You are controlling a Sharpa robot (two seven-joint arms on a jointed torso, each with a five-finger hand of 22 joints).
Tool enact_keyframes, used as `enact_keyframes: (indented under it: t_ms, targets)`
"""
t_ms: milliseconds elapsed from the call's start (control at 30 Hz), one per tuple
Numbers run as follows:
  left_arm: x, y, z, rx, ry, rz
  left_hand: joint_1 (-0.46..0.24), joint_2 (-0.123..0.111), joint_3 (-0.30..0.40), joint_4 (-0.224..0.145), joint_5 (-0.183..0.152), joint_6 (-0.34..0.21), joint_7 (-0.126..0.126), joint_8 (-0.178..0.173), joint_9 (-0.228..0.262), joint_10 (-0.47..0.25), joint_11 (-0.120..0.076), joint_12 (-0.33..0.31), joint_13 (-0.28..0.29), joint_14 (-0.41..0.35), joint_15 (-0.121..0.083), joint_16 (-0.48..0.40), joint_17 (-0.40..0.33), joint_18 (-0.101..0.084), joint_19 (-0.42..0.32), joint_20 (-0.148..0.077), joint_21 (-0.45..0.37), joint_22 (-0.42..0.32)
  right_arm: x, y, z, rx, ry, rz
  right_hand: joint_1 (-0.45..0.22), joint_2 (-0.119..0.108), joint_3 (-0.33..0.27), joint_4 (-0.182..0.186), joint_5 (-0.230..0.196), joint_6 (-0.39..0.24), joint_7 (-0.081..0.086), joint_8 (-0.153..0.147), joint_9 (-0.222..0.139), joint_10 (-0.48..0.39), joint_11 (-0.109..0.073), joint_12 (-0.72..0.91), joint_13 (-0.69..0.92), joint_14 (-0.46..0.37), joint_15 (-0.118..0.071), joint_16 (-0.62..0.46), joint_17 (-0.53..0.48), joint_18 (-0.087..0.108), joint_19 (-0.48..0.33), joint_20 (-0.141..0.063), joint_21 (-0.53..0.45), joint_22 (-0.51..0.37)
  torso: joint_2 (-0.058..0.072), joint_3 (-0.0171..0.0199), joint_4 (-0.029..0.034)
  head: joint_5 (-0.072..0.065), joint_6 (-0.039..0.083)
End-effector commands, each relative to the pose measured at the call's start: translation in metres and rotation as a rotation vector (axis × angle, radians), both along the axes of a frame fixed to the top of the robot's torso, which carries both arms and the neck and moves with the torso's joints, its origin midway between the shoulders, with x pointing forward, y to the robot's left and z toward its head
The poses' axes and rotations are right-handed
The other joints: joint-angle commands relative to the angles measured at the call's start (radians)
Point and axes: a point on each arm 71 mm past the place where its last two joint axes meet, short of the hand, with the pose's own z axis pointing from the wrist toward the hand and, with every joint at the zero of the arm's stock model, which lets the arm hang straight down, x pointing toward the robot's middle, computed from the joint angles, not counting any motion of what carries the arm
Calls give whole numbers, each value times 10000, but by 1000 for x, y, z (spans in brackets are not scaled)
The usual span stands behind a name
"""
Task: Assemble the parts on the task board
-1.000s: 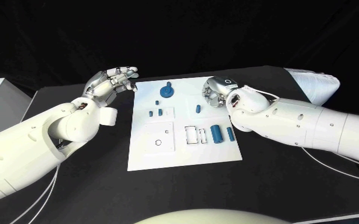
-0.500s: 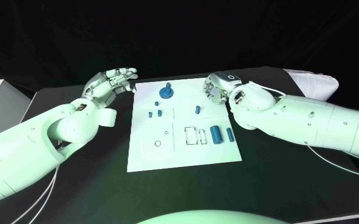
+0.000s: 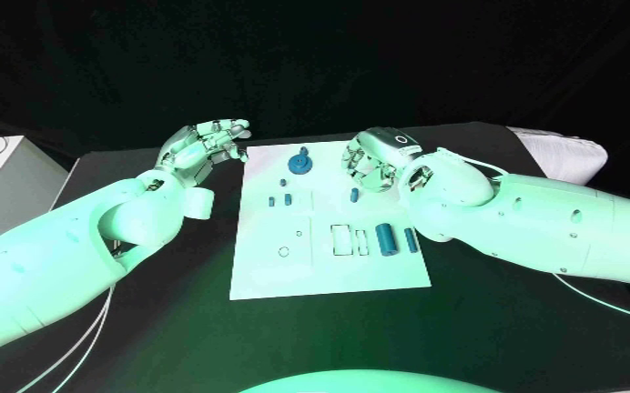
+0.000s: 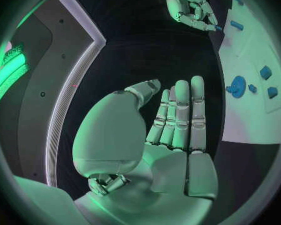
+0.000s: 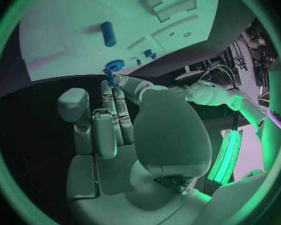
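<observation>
right robot hand (image 3: 371, 158): holding a small blue part, over the task board (image 3: 269, 266) far edge
nearest other part (image 3: 353, 195): small blue peg just below it, long axis running away from robot
left robot hand (image 3: 204, 146): open, off the board's far-left corner, farther away

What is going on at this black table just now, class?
A two-armed robot is set to assemble small blue parts on a flat white task board. The right hand holds a small blue part. The silver left hand hovers open off the board's far left corner. The silver right hand hangs over the board's far right edge, close to a small blue peg. A round blue disc with a knob and a larger blue cylinder lie untouched on the board.
</observation>
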Motion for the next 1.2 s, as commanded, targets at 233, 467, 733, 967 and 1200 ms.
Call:
enact_keyframes:
  t_ms: [233,467,733,967,1200]
  targets:
    - [3,-8,-3,-105,-47,-78,103,9,-48,-18,-18,-76,4,-31,-9,-68,1,-47,-10,-24,31,-34,-11,54,80,10,-61,-14,-28,39,-12,673,285,1272,132,79,5,-39,71,27,42,-27,16,428,-393,38,190,567,-68,14,88,-62,45,-2,13,-27,-203,-53,54,758,-195]
    - [5,-12,-6,-138,-22,-97,111,18,-50,-14,-16,-66,0,-23,-6,-66,-1,-43,-13,-24,32,-36,-12,54,84,11,-68,-19,-39,57,-28,1170,518,1702,133,85,17,-45,35,15,59,-32,18,415,-383,18,187,555,-65,-14,34,-50,18,-2,-37,-73,-299,-99,88,1440,-382]
    - [6,-16,-8,-95,0,-159,106,22,-56,-4,-16,-60,-1,-17,-4,-64,0,-41,-15,-25,33,-38,-13,53,86,13,-73,-23,-45,67,-47,1320,710,1892,147,97,35,-58,19,4,66,-38,19,408,-378,4,185,555,-62,-10,38,-46,8,-2,-50,-84,-321,-106,108,1998,-674]
    - [6,-17,-8,-60,-8,-181,106,22,-56,-4,-16,-60,-1,-17,-4,-64,0,-41,-15,-25,33,-38,-13,53,86,13,-73,-23,-47,68,-55,1339,759,1921,152,99,41,-63,22,1,67,-39,19,407,-377,1,185,555,-61,-9,39,-47,8,-2,-47,-79,-289,-117,129,2244,-833]
    - [5,-17,-8,-10,-45,-216,106,22,-56,-4,-16,-60,-1,-17,-4,-64,0,-41,-15,-25,33,-38,-13,53,86,13,-73,-23,-47,67,-61,1284,779,1914,165,100,56,-79,42,-3,71,-42,20,410,-374,-5,185,558,-60,5,61,-52,19,-2,-16,-45,-266,-119,138,2362,-970]
